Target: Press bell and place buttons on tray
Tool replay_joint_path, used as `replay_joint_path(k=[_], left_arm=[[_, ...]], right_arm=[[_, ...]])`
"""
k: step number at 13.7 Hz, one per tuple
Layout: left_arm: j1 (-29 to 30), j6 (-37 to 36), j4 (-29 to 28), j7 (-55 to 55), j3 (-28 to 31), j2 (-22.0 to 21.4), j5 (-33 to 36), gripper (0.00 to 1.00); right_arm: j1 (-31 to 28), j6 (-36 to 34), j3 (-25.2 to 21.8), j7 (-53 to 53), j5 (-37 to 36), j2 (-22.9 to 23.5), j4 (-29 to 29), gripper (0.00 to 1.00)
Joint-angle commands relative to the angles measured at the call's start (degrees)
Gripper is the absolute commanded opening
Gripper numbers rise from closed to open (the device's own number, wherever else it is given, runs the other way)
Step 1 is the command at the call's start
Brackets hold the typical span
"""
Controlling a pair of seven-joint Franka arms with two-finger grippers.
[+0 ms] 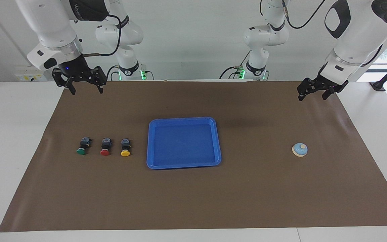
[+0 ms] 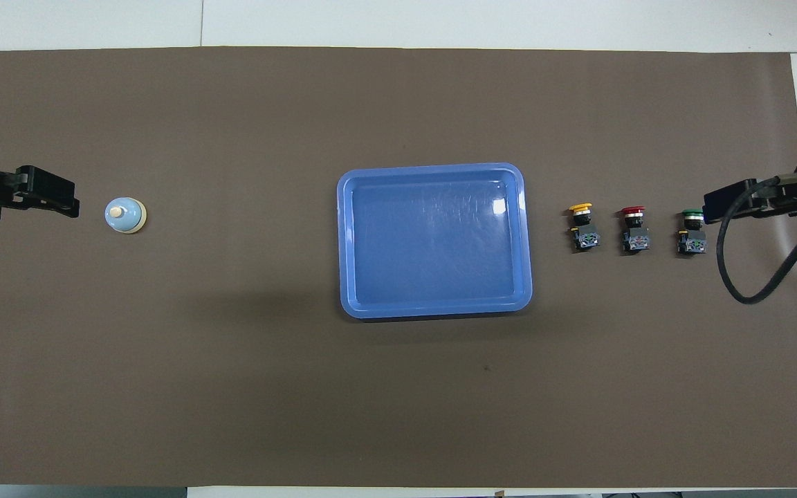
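The blue tray (image 1: 183, 120) lies empty at the mat's middle, also in the overhead view (image 2: 433, 168). Three buttons lie in a row beside it toward the right arm's end: yellow (image 1: 125, 153) (image 2: 582, 225), red (image 1: 105, 152) (image 2: 634, 227), green (image 1: 82, 151) (image 2: 692, 229). The light blue bell (image 1: 300, 150) (image 2: 125, 215) stands toward the left arm's end. My right gripper (image 1: 86, 91) (image 2: 713, 207) hangs open and empty over the mat near the green button. My left gripper (image 1: 312, 97) (image 2: 70, 206) hangs open and empty over the mat near the bell.
A brown mat (image 1: 193, 201) covers most of the white table (image 1: 15, 134). The buttons lie on their sides with caps pointing away from the robots. A black cable (image 2: 751, 277) hangs from the right arm.
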Motion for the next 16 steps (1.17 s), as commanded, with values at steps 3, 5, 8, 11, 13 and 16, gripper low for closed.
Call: replay_joint_path(k=[3,5,8,11,13,16], left_arm=[[-0.08,1.29,-1.1,-0.07,0.2,-0.91,-0.58,1.0],[-0.43,1.98,-1.27,-0.16,0.2,-0.91,-0.49,1.0],[-0.52,5.67,-2.41,-0.16,0.2,-1.0,-0.49,0.07],[0.18,6.82,-2.86,0.02,0.2,-0.82,-0.49,0.0],[0.18,6.82,-2.6,0.02,0.2,-0.3,-0.4,0.0],[0.18,4.9,-1.54,0.28,0.28,1.36,0.39,0.0]], right_arm=[[-0.52,-0.69,0.55,0.52,-0.61,-0.68,-0.44,1.0],[-0.52,-0.69,0.55,0.52,-0.61,-0.68,-0.44,1.0],[-0.52,-0.69,0.55,0.52,-0.61,-0.68,-0.44,1.0],[-0.52,-0.69,0.55,0.52,-0.61,-0.68,-0.44,1.0],[-0.52,-0.69,0.55,0.52,-0.61,-0.68,-0.44,1.0],[-0.52,-0.69,0.55,0.52,-0.61,-0.68,-0.44,1.0]])
